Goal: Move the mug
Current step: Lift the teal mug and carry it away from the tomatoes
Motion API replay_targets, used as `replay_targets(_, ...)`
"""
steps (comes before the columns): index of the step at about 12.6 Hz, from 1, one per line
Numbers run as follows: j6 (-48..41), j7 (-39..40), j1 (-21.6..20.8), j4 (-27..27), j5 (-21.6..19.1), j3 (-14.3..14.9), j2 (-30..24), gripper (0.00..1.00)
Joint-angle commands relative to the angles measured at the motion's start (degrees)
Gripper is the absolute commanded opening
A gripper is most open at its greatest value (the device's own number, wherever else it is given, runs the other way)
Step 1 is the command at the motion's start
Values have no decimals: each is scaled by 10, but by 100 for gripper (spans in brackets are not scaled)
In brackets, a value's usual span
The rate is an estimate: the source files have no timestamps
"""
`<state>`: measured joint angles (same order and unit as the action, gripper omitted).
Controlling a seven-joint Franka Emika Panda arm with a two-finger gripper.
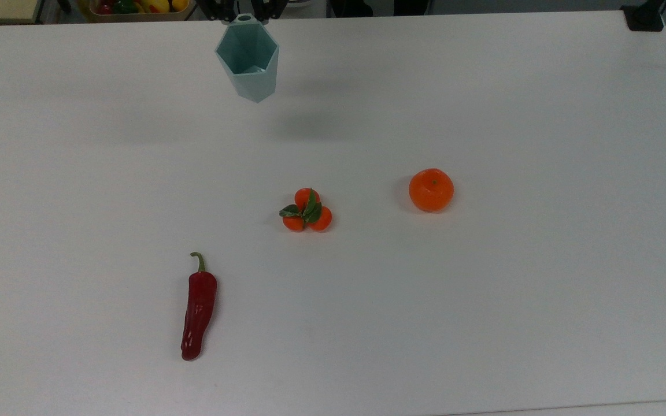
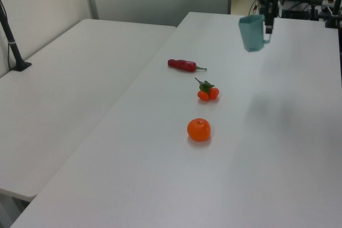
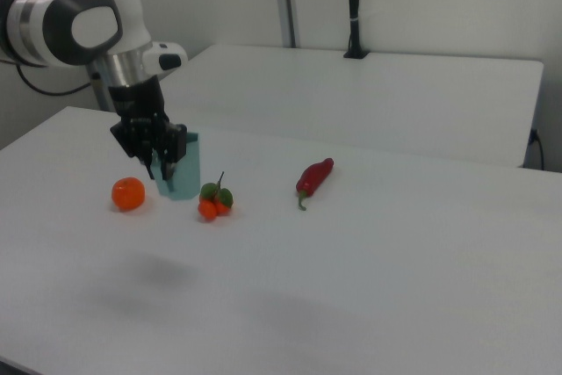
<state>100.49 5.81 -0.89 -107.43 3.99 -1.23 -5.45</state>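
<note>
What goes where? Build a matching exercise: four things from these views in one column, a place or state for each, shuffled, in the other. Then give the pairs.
Things
1. mug
2. red chili pepper
3. single orange
4. cluster of small oranges with leaves

Places or states
A. lies lengthwise on the table, nearest the top view's bottom edge
B. held in the air by the tool, shadow below on the table
C. sits between the pepper and the single orange
D. rests alone toward the top view's right

Pairs: 1-B, 2-A, 3-D, 4-C
</note>
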Motion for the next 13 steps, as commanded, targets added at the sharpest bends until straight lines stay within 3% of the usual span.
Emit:
replay_targets(1, -7, 30, -3, -79, 0, 6, -34, 1)
replay_targets(5, 3, 36, -4, -149, 10, 6, -33, 2)
replay_targets(13, 196, 29, 8, -291, 25, 8, -63, 2)
